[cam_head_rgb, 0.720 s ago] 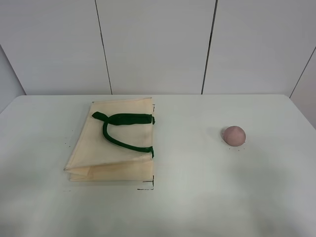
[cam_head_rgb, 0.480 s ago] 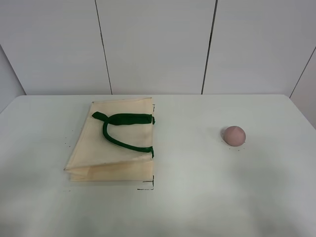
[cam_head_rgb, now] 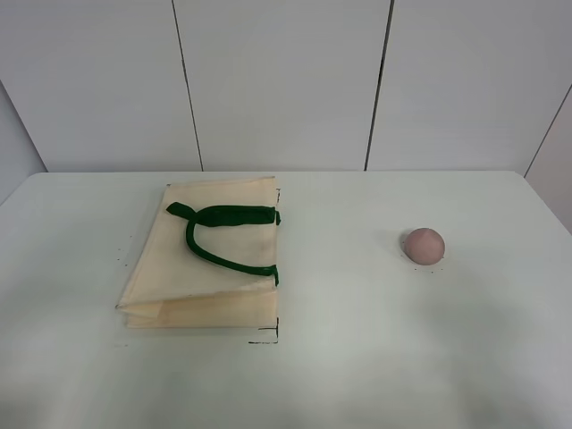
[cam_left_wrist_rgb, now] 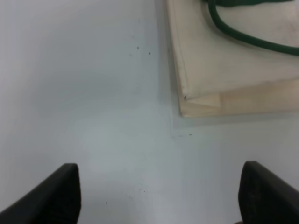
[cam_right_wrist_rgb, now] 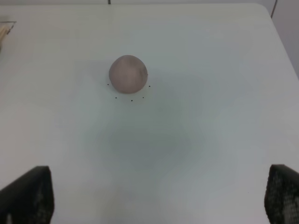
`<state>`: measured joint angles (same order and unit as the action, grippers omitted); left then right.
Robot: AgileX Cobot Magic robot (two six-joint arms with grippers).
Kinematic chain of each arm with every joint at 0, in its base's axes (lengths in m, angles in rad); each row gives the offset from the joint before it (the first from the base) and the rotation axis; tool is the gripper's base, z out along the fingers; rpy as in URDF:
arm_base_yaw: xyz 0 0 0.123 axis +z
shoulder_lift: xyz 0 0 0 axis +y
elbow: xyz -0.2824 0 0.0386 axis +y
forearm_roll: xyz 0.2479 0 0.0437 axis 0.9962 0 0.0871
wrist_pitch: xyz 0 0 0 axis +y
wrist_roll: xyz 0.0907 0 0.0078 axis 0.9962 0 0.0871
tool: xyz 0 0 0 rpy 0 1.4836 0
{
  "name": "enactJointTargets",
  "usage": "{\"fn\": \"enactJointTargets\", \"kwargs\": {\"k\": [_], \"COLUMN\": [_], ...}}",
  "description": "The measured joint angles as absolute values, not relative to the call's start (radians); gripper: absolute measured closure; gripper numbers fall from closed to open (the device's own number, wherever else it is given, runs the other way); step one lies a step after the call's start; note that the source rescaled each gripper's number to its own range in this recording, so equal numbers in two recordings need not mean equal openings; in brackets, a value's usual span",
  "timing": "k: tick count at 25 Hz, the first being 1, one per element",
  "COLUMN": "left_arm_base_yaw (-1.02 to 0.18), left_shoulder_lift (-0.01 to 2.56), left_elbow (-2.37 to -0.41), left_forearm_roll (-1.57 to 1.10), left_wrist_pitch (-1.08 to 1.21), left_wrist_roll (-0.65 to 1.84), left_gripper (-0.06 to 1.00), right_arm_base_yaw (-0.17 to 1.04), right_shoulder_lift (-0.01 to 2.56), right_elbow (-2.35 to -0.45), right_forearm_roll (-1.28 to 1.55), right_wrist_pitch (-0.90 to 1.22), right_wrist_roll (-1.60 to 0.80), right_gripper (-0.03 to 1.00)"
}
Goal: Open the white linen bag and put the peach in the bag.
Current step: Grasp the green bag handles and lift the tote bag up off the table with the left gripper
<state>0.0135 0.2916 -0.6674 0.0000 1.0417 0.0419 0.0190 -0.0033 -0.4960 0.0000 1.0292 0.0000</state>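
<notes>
Two task items are seen on the white bench (cam_head_rgb: 357, 366), set well apart and not touching.

- The white linen bag (cam_head_rgb: 170, 259) is laid flat on the left half of the bench and has not been opened. Folded layers are stacked along its near edge.
- Its dark green handles (cam_head_rgb: 223, 216) are draped flat on top, looped from the right edge toward the middle of the fabric.
- Left gripper (cam_left_wrist_rgb: 163, 200): the jaws are spread wide and held above bare bench, just off the bag's near-left corner (cam_left_wrist_rgb: 187, 98). The fabric is not touched.
- Right gripper (cam_right_wrist_rgb: 155, 196): the jaws are spread wide and held above bare bench on the near side of the fruit, clear of it.
- The peach (cam_head_rgb: 424, 245) is set on the right half of the bench, right of the bag and roughly level with its middle. It is shown as round, dusty pink and matte in the right wrist view (cam_right_wrist_rgb: 128, 73).
- A black corner mark (cam_head_rgb: 266, 338) is drawn on the bench just beside the bag's near-right corner.
- Small black dots (cam_right_wrist_rgb: 131, 100) are marked around the near side of the peach.
</notes>
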Motion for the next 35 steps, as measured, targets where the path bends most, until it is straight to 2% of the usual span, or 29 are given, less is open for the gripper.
{"fn": "enactJointTargets", "kwargs": {"k": [15, 23, 31, 35], "left_arm_base_yaw": [0.014, -0.013, -0.245, -0.304], "left_shoulder_lift": [1.423, 1.761, 1.920, 1.989], "left_elbow": [-1.225, -1.476, -1.589, -1.600], "left_forearm_roll": [0.000, -0.107, -0.028, 0.026], "left_wrist_pitch": [0.944, 0.944, 0.931, 0.908], "left_wrist_roll": [0.039, 0.000, -0.173, -0.262], "left_gripper": [-0.05, -0.05, -0.05, -0.05], "right_arm_base_yaw": [0.019, 0.019, 0.019, 0.019], "right_shoulder_lift": [-0.003, -0.003, -0.003, -0.003], "right_elbow": [-0.496, -0.496, -0.496, -0.496], "right_forearm_roll": [0.000, 0.000, 0.000, 0.000], "right_wrist_pitch": [1.029, 1.029, 1.029, 1.029], "right_wrist_roll": [0.000, 0.000, 0.000, 0.000], "right_gripper": [-0.03, -0.03, -0.03, -0.03]}}
